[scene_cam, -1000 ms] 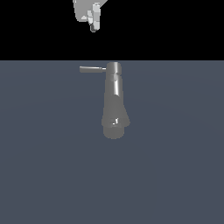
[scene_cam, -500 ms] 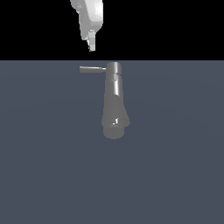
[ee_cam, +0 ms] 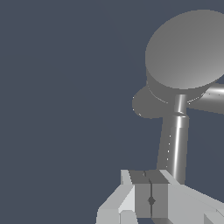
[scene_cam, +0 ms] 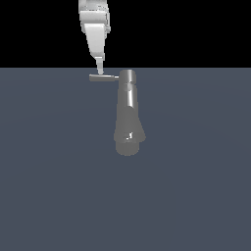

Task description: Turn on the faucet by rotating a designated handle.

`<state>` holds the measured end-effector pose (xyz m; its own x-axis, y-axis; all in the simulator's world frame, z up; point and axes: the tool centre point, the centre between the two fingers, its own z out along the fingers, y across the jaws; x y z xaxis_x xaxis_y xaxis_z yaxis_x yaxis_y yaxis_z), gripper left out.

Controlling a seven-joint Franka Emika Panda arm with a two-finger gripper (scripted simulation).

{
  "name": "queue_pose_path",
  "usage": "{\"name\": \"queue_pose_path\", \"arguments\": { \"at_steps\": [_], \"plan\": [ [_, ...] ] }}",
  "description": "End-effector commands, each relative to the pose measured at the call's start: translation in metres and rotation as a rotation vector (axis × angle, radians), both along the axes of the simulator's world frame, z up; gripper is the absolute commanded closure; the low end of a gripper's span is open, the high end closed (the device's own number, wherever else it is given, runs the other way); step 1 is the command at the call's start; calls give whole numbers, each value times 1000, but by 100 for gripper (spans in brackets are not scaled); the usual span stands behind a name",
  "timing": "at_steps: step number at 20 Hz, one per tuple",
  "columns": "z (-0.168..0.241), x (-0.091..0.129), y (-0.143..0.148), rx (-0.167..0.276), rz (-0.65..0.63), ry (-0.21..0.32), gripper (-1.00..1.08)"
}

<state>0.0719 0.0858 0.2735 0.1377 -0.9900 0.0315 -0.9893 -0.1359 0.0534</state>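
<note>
The faucet (scene_cam: 128, 117) is a grey tapered metal body that flares to a wide round base, with a cylindrical cap at its narrow end. The handle (scene_cam: 103, 77) is a thin grey rod that sticks out of the cap toward the exterior view's left. My white gripper (scene_cam: 99, 71) comes down from above, and its tip is right at the outer part of the handle. In the wrist view the gripper (ee_cam: 151, 194) has its fingers pressed together with nothing between them. The handle (ee_cam: 175, 144) runs from beside the fingertips to the faucet cap (ee_cam: 188, 57).
A flat dark blue-grey surface (scene_cam: 59, 171) lies under and around the faucet. Nothing else shows on it.
My gripper has come straight down from the top of the exterior view to the handle's outer end. The faucet and handle have not moved.
</note>
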Motion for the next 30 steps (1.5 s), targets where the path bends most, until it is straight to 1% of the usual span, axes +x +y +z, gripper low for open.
{"name": "queue_pose_path", "arguments": {
  "at_steps": [1,9,18,30],
  "plan": [
    [-13,5,4,8,-43,5,108],
    [-35,15,12,25,-127,9,108],
    [-39,17,13,28,-141,10,108],
    [-23,-15,13,28,-142,10,108]
  ]
}}
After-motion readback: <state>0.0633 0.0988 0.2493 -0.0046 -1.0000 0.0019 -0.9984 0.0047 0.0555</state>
